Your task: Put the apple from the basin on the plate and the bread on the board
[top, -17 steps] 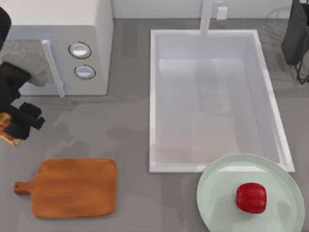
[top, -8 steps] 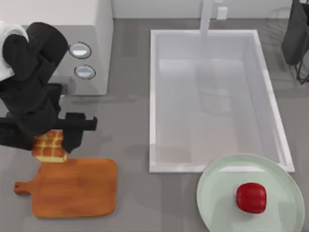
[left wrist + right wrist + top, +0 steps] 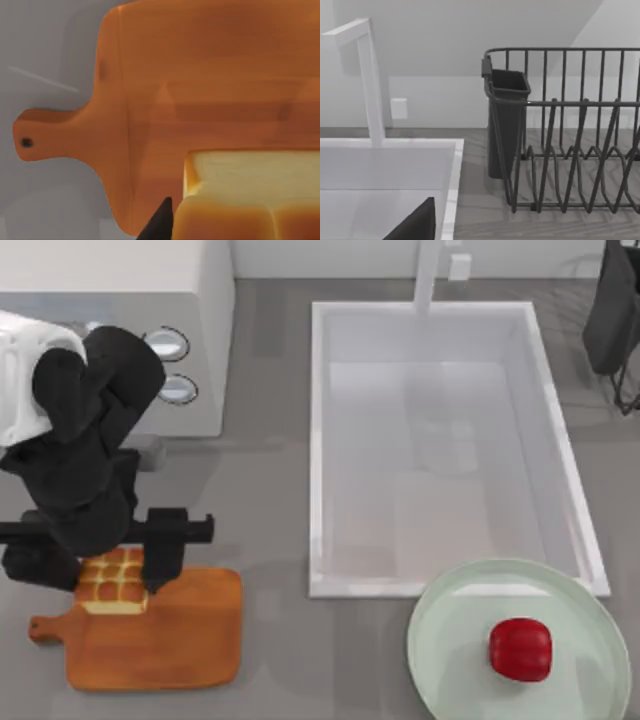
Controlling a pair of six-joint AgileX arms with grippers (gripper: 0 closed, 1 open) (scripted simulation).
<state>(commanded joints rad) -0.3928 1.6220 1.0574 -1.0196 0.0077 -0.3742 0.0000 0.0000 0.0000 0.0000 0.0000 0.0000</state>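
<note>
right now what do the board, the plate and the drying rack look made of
The board looks like wood, orange-brown with visible grain streaks, matte. The plate seems glazed ceramic or plastic: smooth pale mint with a soft sheen. The drying rack looks like dark metal wire, judging by its thin bars.

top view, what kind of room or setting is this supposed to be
Most likely a rendered kitchen counter: a large white rectangular basin with a white faucet, a white microwave with two round knobs, and a dark wire dish rack beside the basin. Food sits on a wooden cutting board and a mint-green plate.
</note>
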